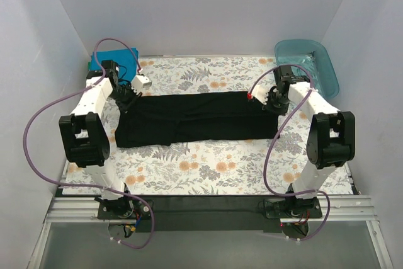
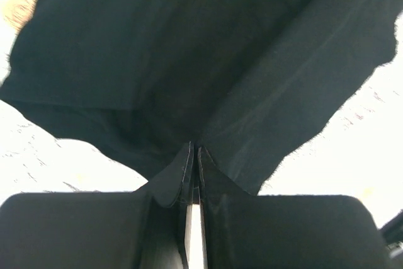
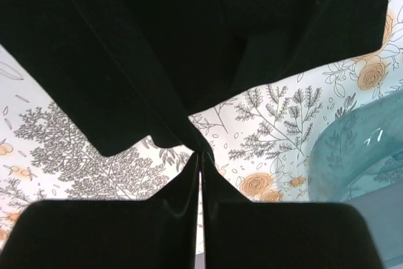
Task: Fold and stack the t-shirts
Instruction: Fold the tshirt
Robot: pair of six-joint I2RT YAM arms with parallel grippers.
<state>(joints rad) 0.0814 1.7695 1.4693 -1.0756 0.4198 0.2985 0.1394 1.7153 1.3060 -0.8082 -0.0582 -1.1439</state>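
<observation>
A large black t-shirt (image 1: 195, 118) lies spread in a long band across the middle of the floral tablecloth. My left gripper (image 1: 129, 100) is shut on its far left corner; in the left wrist view the black cloth (image 2: 189, 61) runs into the closed fingertips (image 2: 194, 152). My right gripper (image 1: 272, 102) is shut on its far right corner; the right wrist view shows the cloth (image 3: 157, 42) pinched at the fingertips (image 3: 201, 154) a little above the table. A bright blue t-shirt (image 1: 116, 59) lies at the far left corner, behind the left arm.
A translucent teal plastic tub (image 1: 312, 64) stands at the far right corner, close behind the right gripper; it also shows in the right wrist view (image 3: 359, 155). White walls close in the table on three sides. The floral tablecloth (image 1: 208, 168) covers the table.
</observation>
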